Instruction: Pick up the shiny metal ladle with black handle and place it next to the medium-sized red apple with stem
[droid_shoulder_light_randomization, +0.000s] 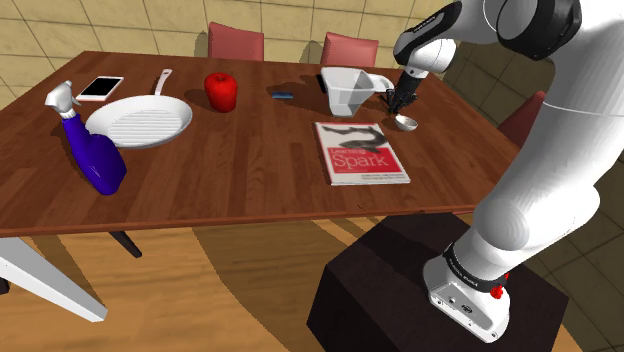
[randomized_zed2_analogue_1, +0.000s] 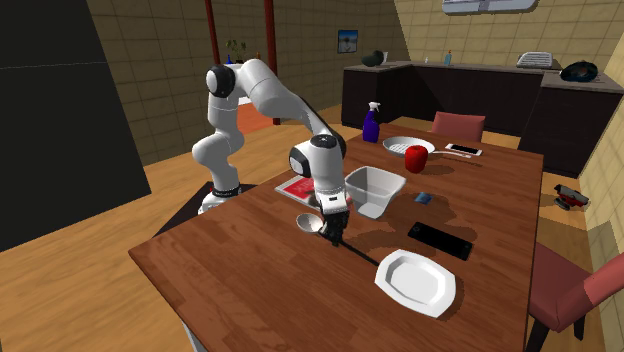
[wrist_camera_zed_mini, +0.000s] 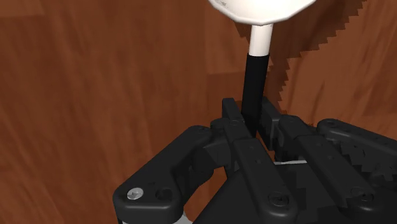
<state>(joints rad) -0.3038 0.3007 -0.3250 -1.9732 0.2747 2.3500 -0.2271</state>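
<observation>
Tool (wrist_camera_zed_mini: 253, 121) pinched on the black handle of the ladle (wrist_camera_zed_mini: 255, 79), close to where the handle meets the pale neck. The bowl is low over or on the surface (droid_shoulder_light_randomization: 250, 170); cannot tell if it has lifted clear. In the shoulder view the ladle lies beside the grey tub (droid_shoulder_light_randomization: 350, 90), just beyond the book (droid_shoulder_light_randomization: 358, 152). The apple (droid_shoulder_light_randomization: 221, 90) is well apart, toward that view's left, past the tub.

Risks, as judged:
- The grip is near the bowl end. In the second exterior view the long handle trails behind the tool toward the white plate (randomized_zed2_analogue_1: 415, 280). With the weight uneven either side of a narrow pinch, the ladle may pivot or slip on lifting.
- The tub stands between ladle and apple. A low carry could clip its rim.
- The trailing handle could sweep the black phone (randomized_zed2_analogue_1: 440, 240) or the plate if the wrist turns.
- The apple may roll if nudged at set-down.
</observation>
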